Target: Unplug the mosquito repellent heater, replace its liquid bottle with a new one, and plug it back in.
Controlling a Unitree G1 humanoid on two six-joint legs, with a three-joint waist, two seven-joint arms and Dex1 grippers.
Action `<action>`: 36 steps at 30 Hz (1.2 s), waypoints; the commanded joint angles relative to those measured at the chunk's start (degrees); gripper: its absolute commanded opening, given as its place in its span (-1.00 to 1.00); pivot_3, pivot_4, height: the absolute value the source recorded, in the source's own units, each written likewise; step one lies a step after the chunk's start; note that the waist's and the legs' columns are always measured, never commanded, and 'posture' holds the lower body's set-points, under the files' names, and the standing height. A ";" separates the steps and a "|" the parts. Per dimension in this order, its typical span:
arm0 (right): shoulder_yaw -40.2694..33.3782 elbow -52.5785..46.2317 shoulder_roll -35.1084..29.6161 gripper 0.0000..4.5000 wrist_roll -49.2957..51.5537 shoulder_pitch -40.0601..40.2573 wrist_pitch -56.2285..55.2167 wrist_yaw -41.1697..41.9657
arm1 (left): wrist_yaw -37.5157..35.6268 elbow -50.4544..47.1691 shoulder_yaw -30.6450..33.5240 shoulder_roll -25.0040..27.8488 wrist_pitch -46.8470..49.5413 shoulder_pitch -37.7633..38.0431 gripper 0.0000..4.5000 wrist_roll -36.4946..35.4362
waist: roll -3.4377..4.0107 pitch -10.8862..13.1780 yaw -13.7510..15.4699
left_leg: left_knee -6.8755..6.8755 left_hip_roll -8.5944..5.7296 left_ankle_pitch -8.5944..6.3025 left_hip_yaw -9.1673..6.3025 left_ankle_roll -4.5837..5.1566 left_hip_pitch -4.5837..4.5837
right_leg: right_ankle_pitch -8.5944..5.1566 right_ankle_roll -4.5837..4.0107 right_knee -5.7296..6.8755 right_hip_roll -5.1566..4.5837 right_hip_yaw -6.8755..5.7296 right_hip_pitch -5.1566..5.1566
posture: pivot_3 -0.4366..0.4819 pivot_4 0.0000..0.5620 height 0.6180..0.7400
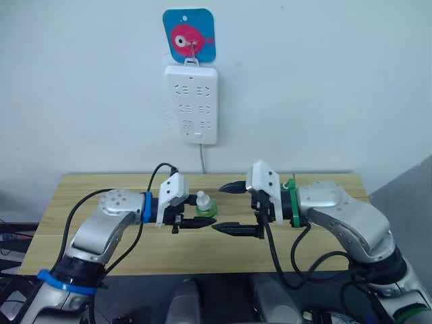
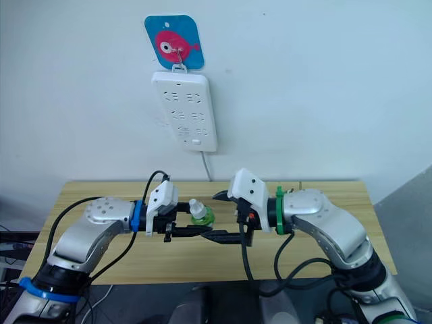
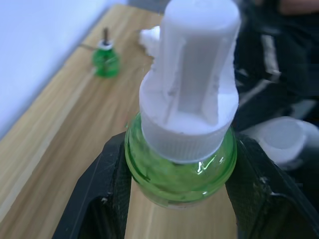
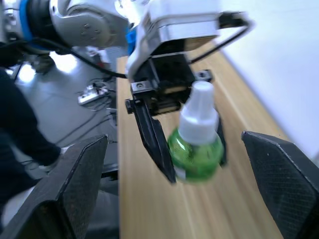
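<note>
Above the tabletop (image 1: 324, 182), capped green bottle (image 1: 204, 206) upright, clenched in left pincer (image 1: 192, 223), at nine o'clock of spread, empty right pincer (image 1: 229, 208).

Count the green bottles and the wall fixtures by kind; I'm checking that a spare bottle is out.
Green bottles: 2 (capped bottle in the left pincer, uncapped bottle on the table)
power strip: 1
fish hook: 1
Total: 4
</note>
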 commanded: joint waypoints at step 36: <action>-5.71 1.33 4.95 -0.51 7.35 -0.98 -0.82 -3.41 | -2.08 -0.13 6.28 -1.41 6.91 -3.41 0.84 -10.36 | 0.12 -1.13 -1.69 | 0.21 -0.13 0.58 -0.97 -0.48 -0.21 | -0.01 -0.14 0.99 -0.01 -0.80 -0.18 | -0.43 -0.64 0.75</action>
